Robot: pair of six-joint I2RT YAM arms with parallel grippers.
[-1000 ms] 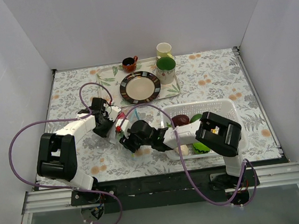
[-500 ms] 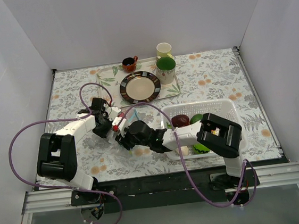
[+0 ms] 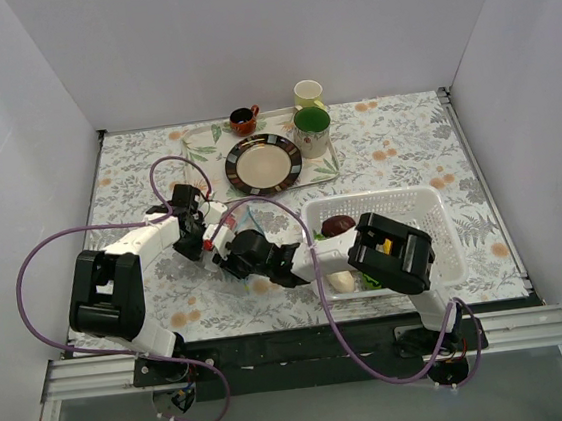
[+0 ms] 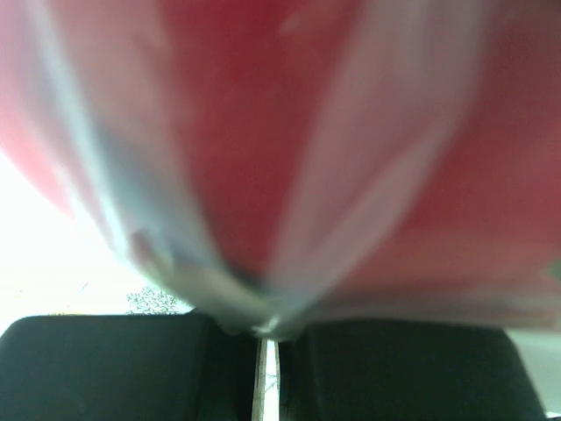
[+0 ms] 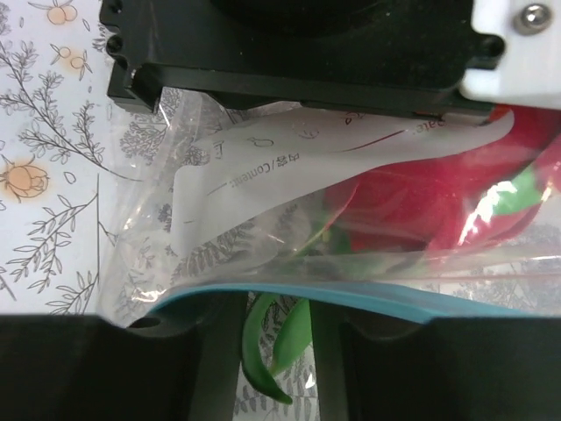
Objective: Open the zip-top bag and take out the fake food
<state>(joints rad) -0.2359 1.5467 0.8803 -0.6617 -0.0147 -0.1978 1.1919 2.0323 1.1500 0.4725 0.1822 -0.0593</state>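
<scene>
Two arms lie low over the flower-printed table [image 3: 405, 147], their wrists meeting left of centre. The left arm [image 3: 143, 240] runs from its base at the near left corner out to the right and slightly far. The right arm [image 3: 311, 258] folds back at its elbow over the white basket [image 3: 445, 243] and stretches leftward along the near side, almost flat to the cloth. The basket sits on the right and holds a dark brown piece [image 3: 340, 225] and a white piece [image 3: 341, 282]. At the far side a tray [image 3: 203, 138] carries a striped plate [image 3: 263, 162] and a green-lined mug [image 3: 312, 127].

The left gripper [image 3: 191, 238] and the right gripper [image 3: 228, 259] face each other, just beside one another. The zip-top bag [image 5: 219, 202] hangs between them, crumpled and clear. Inside it sits the fake food [image 5: 412, 202], a red piece with green leaves. The light blue zip strip [image 5: 368, 303] lies across the tips of the right gripper.

The left fingers [image 4: 105, 368] are pressed nearly together, with a fold of the bag's plastic pinched in the thin seam. The right fingers [image 5: 88, 368] show a narrow gap with a green leaf [image 5: 263, 351] in it. Whether they clamp anything cannot be told.
</scene>
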